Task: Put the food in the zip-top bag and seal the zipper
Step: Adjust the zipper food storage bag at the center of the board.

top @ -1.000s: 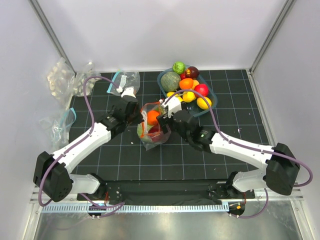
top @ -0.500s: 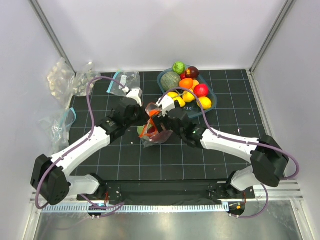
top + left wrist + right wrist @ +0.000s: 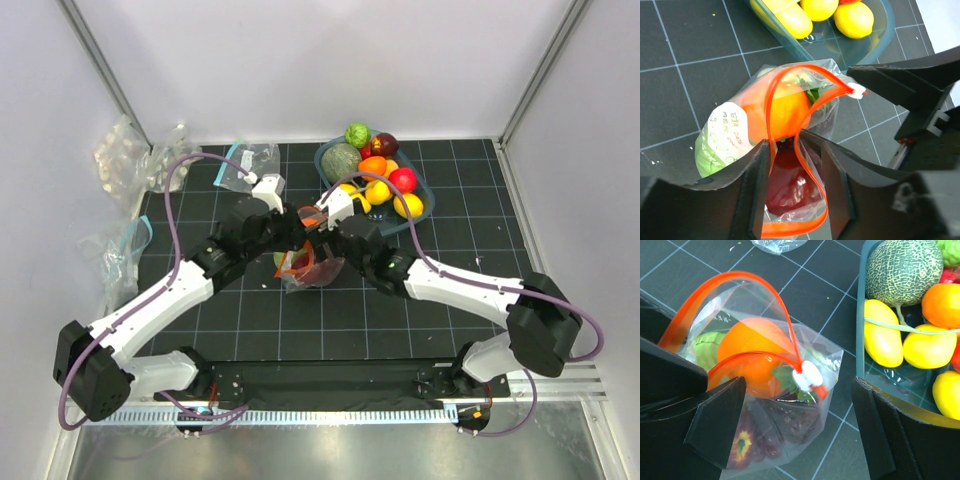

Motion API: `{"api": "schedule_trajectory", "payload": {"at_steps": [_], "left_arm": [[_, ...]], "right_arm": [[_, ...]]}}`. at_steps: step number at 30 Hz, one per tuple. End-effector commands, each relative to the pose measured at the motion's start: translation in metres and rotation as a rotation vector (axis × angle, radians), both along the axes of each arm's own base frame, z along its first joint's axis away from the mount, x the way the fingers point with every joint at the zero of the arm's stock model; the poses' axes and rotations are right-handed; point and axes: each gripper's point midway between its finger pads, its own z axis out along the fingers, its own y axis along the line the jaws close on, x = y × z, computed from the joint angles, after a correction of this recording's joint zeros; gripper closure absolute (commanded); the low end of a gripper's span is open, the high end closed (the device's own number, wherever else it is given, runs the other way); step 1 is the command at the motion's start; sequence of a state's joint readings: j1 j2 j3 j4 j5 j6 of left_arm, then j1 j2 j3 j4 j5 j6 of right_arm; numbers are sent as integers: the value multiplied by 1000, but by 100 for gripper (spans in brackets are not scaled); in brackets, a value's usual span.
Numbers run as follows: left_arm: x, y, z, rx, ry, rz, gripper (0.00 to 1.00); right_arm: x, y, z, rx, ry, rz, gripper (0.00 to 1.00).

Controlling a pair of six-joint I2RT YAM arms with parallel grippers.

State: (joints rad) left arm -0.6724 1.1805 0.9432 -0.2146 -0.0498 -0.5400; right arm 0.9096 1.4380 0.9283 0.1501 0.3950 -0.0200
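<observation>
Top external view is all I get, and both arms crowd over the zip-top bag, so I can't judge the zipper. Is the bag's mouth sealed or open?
Observer: Open. The right wrist view shows the zipper as two separate strips arching over an orange.
Operator: Where is the slider?
Observer: The white slider sits at the zipper's end nearest the basket.
Operator: Are the left fingers pinching it?
Observer: No. In the left wrist view the left fingers stand apart, with one strip looping loosely between them.
</observation>
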Motion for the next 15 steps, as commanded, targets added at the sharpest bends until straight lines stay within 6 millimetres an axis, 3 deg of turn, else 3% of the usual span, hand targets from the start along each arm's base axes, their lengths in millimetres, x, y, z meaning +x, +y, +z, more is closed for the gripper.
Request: {"api": "schedule_trajectory", "payload": {"at_steps": [1, 15], "left_arm": [[2, -8, 14, -26, -48, -26, 51], [2, -17, 7, -9, -26, -55, 50]], "right_arm": [[2, 0, 43, 149, -72, -24, 7], [3, -7, 44, 200, -42, -26, 11]]}}
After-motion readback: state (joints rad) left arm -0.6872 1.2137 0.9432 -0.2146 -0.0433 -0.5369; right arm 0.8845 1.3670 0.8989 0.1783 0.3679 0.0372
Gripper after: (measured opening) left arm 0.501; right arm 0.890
